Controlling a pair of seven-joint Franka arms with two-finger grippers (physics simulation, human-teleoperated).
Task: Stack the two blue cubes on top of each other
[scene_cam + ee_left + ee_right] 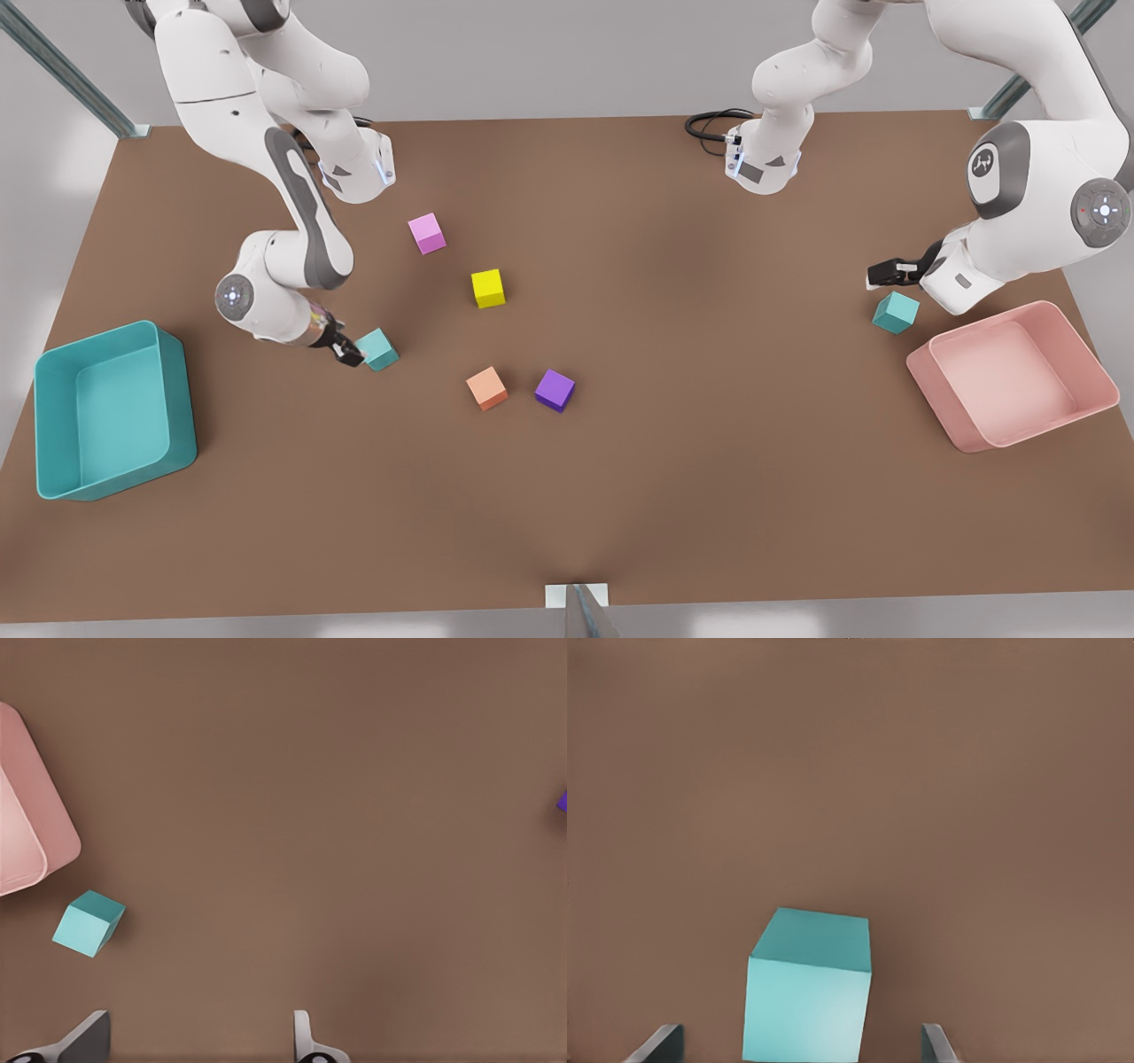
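Note:
One blue cube (379,348) lies toward the front view's left. My right gripper (350,353) is low against it, open. In the right wrist view this cube (808,988) sits between the spread fingers (660,1045) with a gap on each side. The other blue cube (896,312) lies at the front view's right beside the pink bin. My left gripper (886,273) hovers just behind it, open. Through the left wrist camera that cube (87,923) appears off to one side of the open gripper (195,1045), not between its fingers.
A pink bin (1059,350) (27,833) stands at the front view's right, a teal bin (53,416) at its left. Pink (427,233), yellow (488,288), orange (486,387) and purple (555,390) cubes lie around the table's middle.

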